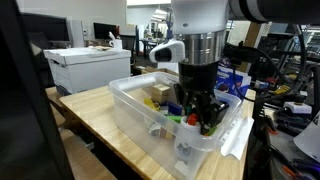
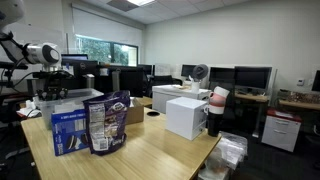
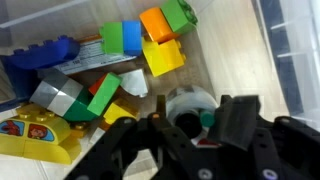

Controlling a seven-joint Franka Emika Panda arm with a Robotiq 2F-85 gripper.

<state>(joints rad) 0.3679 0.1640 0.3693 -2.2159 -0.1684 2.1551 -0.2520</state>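
Observation:
My gripper (image 3: 192, 125) is lowered into a clear plastic bin (image 1: 130, 100) on a wooden table (image 1: 95, 120). In the wrist view its two black fingers press on both sides of a whitish cup that stands upright in the bin. A small green piece (image 3: 207, 119) sits in the cup's mouth. Toy blocks lie just beyond it: a yellow one (image 3: 163, 57), a green one (image 3: 112, 37), an orange one (image 3: 153, 22), a blue one (image 3: 35, 62) and a grey one (image 3: 55, 95). In an exterior view the gripper (image 1: 200, 112) is inside the bin.
A white box (image 1: 85, 65) stands on the table behind the bin. In an exterior view a blue carton (image 2: 68, 130) and a snack bag (image 2: 107, 122) stand on the table and hide part of the bin; a white box (image 2: 185, 115) is beyond. Desks and monitors fill the room.

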